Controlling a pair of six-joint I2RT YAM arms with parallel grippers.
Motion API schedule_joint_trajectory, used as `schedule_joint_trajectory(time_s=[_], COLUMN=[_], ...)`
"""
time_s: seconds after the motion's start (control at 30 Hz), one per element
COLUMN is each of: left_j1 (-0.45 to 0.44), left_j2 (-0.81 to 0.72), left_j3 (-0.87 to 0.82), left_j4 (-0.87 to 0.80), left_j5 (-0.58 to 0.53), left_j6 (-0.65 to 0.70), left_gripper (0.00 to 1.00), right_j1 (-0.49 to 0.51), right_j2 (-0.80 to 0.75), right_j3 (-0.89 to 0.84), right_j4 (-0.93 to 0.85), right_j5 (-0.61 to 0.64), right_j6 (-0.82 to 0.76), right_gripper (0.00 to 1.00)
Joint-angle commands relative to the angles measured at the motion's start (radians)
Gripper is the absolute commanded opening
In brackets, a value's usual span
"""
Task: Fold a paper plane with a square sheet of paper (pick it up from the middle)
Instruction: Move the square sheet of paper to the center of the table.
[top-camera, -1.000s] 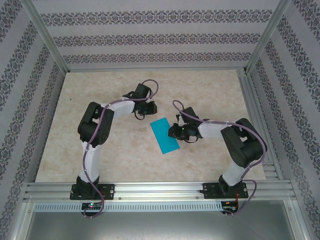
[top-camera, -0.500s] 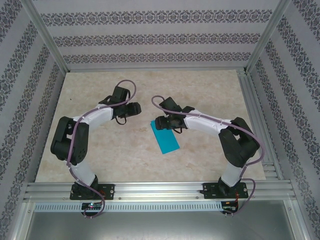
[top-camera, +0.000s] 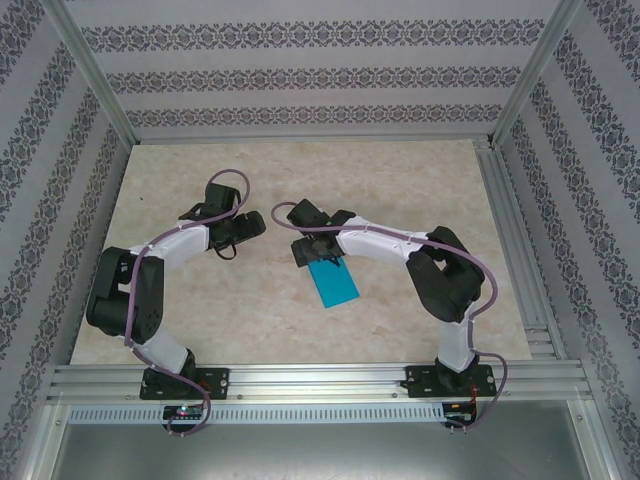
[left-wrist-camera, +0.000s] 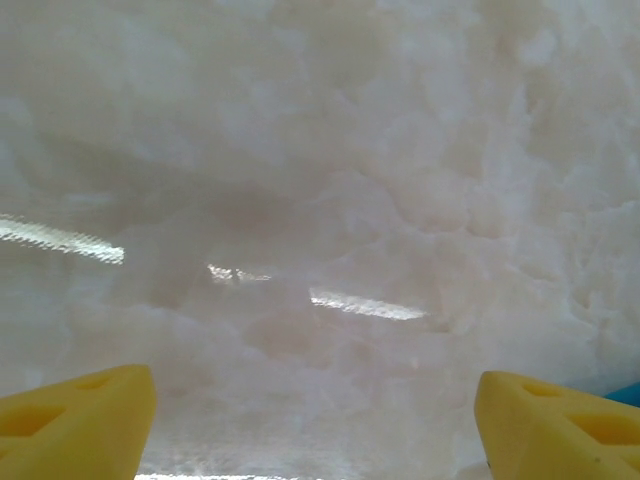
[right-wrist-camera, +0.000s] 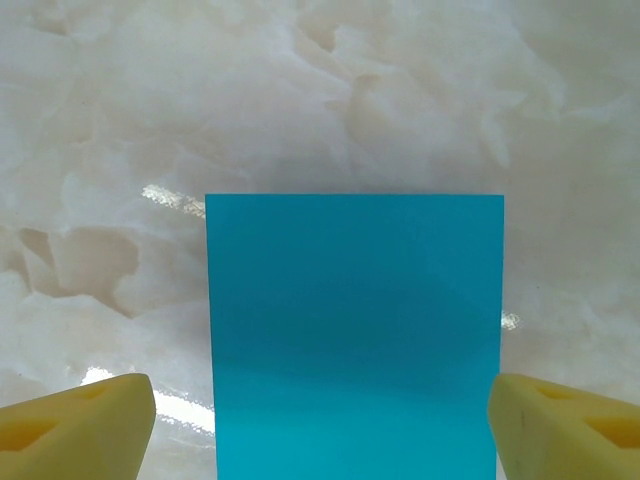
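1. The square sheet of paper (top-camera: 335, 284) lies flat on the pale marble bench (top-camera: 200, 300). It is close to the bench's middle, a little toward the near edge and the right edge. From above it reads as a teal oblong slanting from far-left to near-right.
2. The right pincer (top-camera: 312, 257) hangs over the sheet's far end. In the top view its dark body covers that end, and the rest of the sheet runs out toward the near edge.
3. From the right wrist, the square sheet of paper (right-wrist-camera: 355, 330) lies straight ahead. Its far edge is straight, with two sharp corners. Its side edges run down to the bottom of the picture just inside the two yellow fingertips (right-wrist-camera: 75, 425).
4. The right pincer (right-wrist-camera: 320, 430) is spread wide, a little wider than the sheet, with nothing between its jaws but the flat paper below. I cannot tell whether the tips touch the bench or the paper.
5. The left pincer (top-camera: 252, 228) sits to the left of the sheet and apart from it, on the far-left side of the bench's middle.
6. From the left wrist, the left pincer (left-wrist-camera: 315, 430) is also wide open and grips nothing. Its yellow fingertips (left-wrist-camera: 70, 420) are over bare marble.
7. A sliver of the teal sheet (left-wrist-camera: 628, 392) shows at that picture's right border, beyond the right-hand fingertip.
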Motion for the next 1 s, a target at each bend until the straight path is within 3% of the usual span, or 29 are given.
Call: schedule_joint_trajectory(time_s=[0.0, 0.3, 0.57, 0.97], left_j1=[0.010, 0.018, 0.018, 0.018], left_j2=[-0.025, -0.022, -0.014, -0.009], left_j3=[-0.007, -0.010, -0.007, -0.006], left_j4=[0.029, 0.022, 0.021, 0.022], left_j5=[-0.023, -0.035, -0.032, -0.018], left_j6=[-0.016, -0.019, -0.016, -0.018], left_gripper=[0.87, 0.99, 1.00, 1.00], right_j1=[0.017, 0.032, 0.045, 0.054], right_j2=[0.040, 0.100, 0.115, 0.112], right_j3=[0.042, 0.094, 0.115, 0.124], right_j4=[-0.052, -0.104, -0.148, -0.157], right_j5=[0.065, 0.118, 0.187, 0.203], right_j6=[0.000, 0.014, 0.032, 0.052], right_gripper=[0.86, 0.79, 0.71, 0.39])
